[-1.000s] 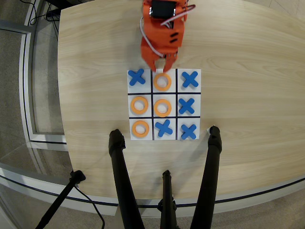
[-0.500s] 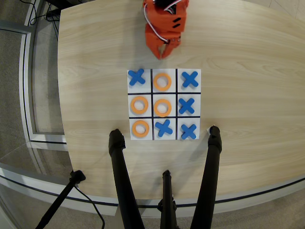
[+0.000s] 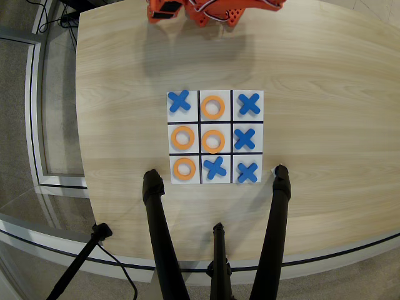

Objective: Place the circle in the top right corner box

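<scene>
Apparently every board (image 3: pixel 215 137) cell full, table (image 3: pixel 325 94) around bare.

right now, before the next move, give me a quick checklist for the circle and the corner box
1. Only corner without an X holds a circle: orange ring lies in the lower-left cell of the overhead view: ok.
2. Ring inside its cell lines: ok.
3. Free cell left on the board: not ok, all nine are filled.
4. Arm away from the board, at the top edge: ok.
5. Gripper open or shut: cannot tell.
</scene>
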`<state>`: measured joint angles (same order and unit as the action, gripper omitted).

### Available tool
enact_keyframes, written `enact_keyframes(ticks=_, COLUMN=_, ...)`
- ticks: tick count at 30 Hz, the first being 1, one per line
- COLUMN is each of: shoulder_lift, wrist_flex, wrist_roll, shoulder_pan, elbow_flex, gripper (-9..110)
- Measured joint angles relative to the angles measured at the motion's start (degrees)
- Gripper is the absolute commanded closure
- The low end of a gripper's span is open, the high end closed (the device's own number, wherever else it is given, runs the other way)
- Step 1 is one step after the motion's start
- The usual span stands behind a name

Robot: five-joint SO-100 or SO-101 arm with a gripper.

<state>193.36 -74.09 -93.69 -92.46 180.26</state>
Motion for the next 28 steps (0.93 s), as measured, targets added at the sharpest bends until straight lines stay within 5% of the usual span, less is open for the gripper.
enact_keyframes(ticks=28, shoulder_lift=0.00, wrist_flex=-0.09, wrist_roll=0.00, shoulder_pan=-4.13, elbow_flex=0.00, gripper=98)
